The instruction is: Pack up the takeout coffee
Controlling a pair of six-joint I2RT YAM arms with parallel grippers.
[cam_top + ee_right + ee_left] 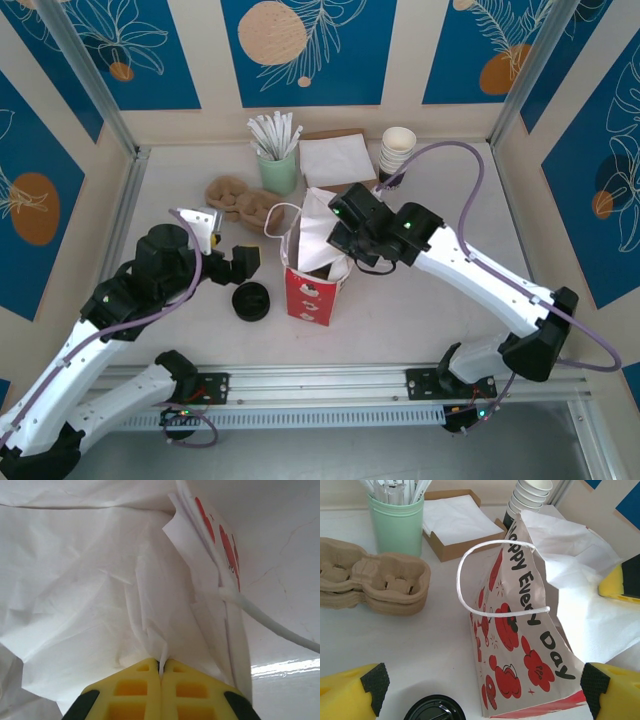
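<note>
White napkin pinched over red bag by R pincer (161,667), fully closed. The coffee (250,300) sits on desk (400,310) just left of bag, not yet packed. L pincer (226,245) spread wide, empty, near it.

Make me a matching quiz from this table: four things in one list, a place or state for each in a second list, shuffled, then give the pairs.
Column one
1. mint green cup
2. red bag
3. takeout coffee
4. left claw

Column two
A. open, holding nothing
B. standing beside the bag, black lid on
C. full of white wrapped sticks, at the back
D. under a napkin pinched by the shut right claw

Pairs: 1-C, 2-D, 3-B, 4-A
</note>
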